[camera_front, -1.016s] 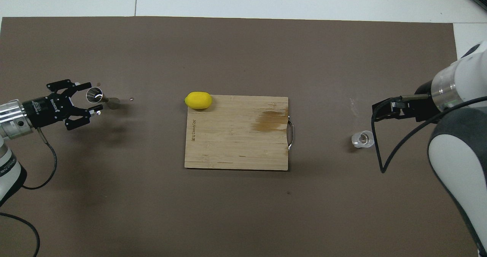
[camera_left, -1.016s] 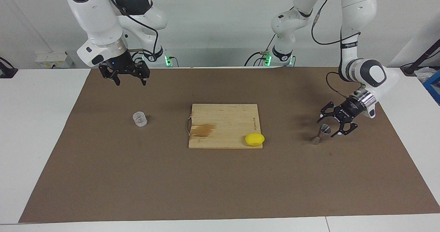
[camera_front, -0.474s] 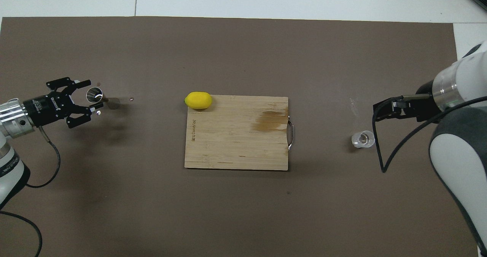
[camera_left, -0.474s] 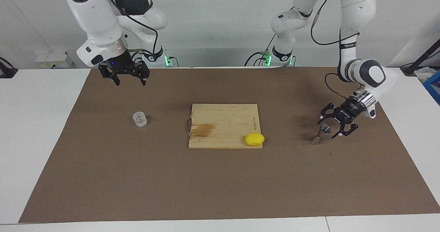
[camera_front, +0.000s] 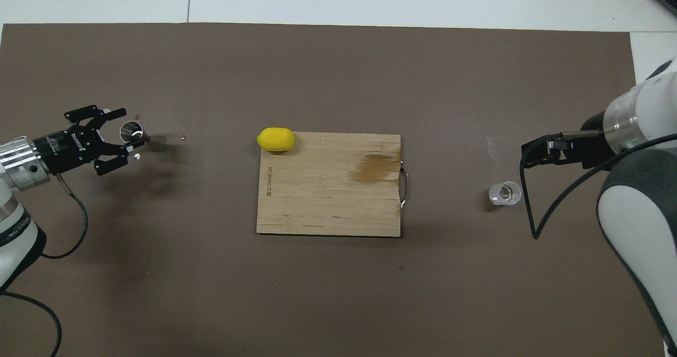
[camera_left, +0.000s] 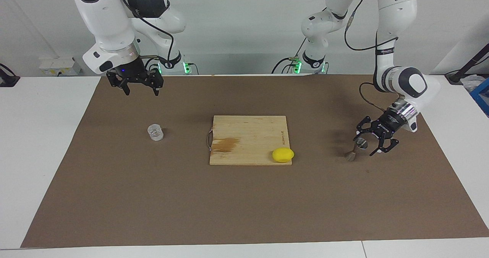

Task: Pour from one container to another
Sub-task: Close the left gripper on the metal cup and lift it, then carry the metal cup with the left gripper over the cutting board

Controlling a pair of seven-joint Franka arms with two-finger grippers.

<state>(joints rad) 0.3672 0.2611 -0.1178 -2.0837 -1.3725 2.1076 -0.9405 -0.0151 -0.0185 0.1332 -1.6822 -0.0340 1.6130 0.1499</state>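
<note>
Since a second ago the left gripper (camera_left: 366, 146) is edging away from the robots' edge of the table, and the jigger (camera_left: 355, 150) between its fingers is standing as it was. The right gripper (camera_left: 140, 91) is drifting slightly toward the right arm's end of the brown mat (camera_left: 244, 212); glass cup (camera_left: 155, 132), cutting board (camera_left: 248, 139) and lemon (camera_left: 283, 154) are lying where they were.

The silvery jigger is standing upright on the mat at the left arm's end, its upper cone between the left gripper's fingertips; whether they are gripping it or only flanking it, I cannot tell. The right gripper is hanging with jaws spread over the mat, well apart from the clear glass cup at the right arm's end. What the cup and the jigger are holding cannot be made out.
</note>
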